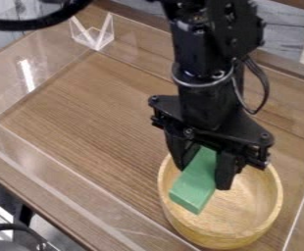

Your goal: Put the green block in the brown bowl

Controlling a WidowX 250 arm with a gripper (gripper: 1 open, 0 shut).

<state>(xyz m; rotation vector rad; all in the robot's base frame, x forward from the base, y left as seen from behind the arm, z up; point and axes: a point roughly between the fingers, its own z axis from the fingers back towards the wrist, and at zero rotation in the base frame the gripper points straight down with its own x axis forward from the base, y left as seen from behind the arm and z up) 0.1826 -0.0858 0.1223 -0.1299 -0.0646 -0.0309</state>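
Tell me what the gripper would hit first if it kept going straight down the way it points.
The gripper points down over the brown bowl, jaws shut on the green block. The block's lower end would likely meet the bowl's inner floor first, though how far above it the block hangs is unclear.

From my station I see a wood-grain tabletop (89,108) spreading out up and left of the hand. A clear acrylic wall (24,69) fences it along the left edge, well apart from the hand. Far up-left stands a small clear triangular piece (93,34), possibly a folded plastic stand.
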